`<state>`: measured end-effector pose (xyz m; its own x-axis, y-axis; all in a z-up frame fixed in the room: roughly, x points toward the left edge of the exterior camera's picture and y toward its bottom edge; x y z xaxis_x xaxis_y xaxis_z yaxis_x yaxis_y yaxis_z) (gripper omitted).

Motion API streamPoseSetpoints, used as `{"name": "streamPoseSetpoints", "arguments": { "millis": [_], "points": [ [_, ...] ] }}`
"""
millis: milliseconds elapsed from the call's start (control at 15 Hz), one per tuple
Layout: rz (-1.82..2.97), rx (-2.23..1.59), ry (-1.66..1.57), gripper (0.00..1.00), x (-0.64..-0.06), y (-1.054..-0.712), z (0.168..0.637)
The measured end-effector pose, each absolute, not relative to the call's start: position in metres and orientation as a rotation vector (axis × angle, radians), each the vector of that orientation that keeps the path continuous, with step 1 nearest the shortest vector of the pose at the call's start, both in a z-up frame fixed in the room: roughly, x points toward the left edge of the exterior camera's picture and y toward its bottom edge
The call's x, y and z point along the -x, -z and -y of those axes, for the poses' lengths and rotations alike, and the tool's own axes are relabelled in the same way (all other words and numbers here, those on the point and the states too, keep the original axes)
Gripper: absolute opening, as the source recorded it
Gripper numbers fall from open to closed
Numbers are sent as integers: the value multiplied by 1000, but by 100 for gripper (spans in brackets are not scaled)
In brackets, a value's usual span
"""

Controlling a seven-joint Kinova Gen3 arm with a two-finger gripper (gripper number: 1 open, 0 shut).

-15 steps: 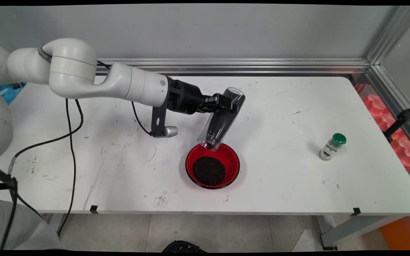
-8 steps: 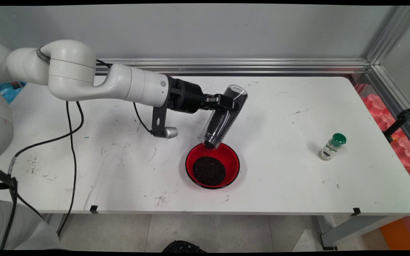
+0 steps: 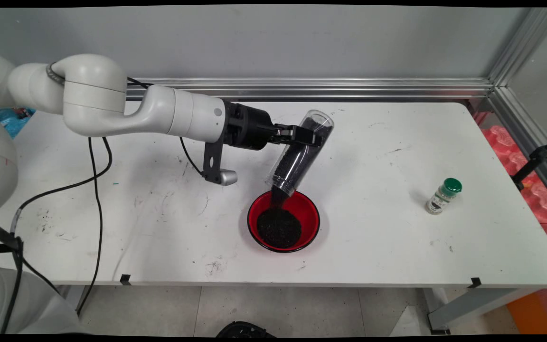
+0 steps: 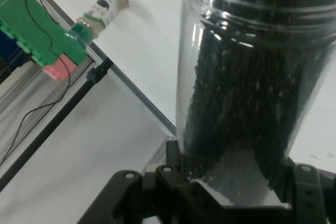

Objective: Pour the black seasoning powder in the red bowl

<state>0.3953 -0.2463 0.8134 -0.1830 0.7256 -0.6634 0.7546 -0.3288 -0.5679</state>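
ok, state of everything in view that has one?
black two-finger gripper: shut on the jar
clear plastic jar of black grains: held, tilted mouth-down, pouring
red bowl: upright on table, partly filled with black grains
small green-capped spice bottle: upright, capped, apart at right

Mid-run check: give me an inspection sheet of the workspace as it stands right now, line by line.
Surface: white table, scuffed, with dark specks scattered near the front edge.
Job's things: clear jar of black granules, tipped mouth-down over the red bowl; granules are streaming into the dark pile in the bowl.
Clutter: small green-capped spice bottle standing apart at the right.
Grippers: gripper with jaws clamped on the jar's upper body, above the table.
Cables: black cables hang from the arm across the table's left side and over its front edge.
Surroundings: grey wall, aluminium frame rails behind and at right.
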Motion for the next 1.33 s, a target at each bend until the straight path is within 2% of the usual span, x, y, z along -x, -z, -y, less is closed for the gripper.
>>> {"name": "streamPoseSetpoints", "arguments": {
  "millis": [1333],
  "points": [
    [-1928, -1913, 1611, 0, -396, -816, 248]
  ]
}}
